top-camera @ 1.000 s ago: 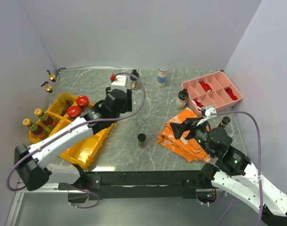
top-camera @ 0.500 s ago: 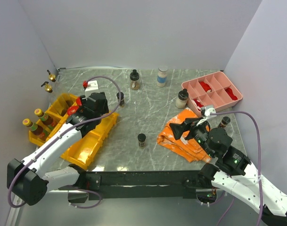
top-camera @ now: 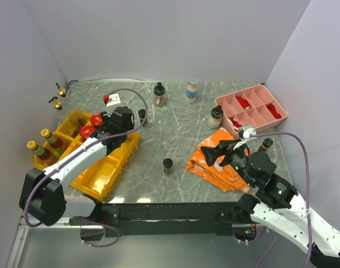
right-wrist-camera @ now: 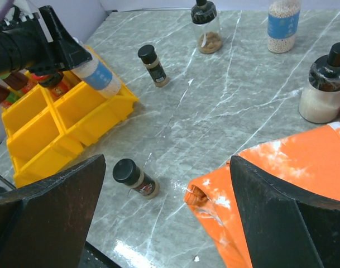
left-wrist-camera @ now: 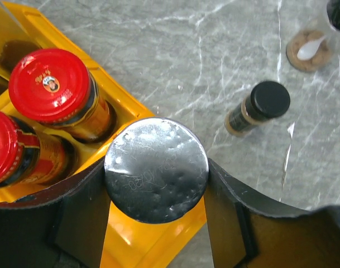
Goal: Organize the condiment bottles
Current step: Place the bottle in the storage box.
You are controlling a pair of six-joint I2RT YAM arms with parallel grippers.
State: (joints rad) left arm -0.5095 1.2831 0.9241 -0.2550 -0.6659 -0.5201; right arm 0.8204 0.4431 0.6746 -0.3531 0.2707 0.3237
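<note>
Silver-lidded jar with white contents sat clamped between the left gripper fingers, tilted over the yellow bin edge beside the red-capped jars. Best to level it and lower it into a free compartment before releasing. Right gripper gaped wide (nothing held).

Top view, counted by kind. Two gold-spout bottles at ten o'clock. Two yellow-capped bottles and two red-lidded jars at nine o'clock. Three small black-capped bottles. Two black-topped jars. One white-capped bottle at twelve o'clock. One silver-capped bottle. One pink divided tray at two o'clock.
</note>
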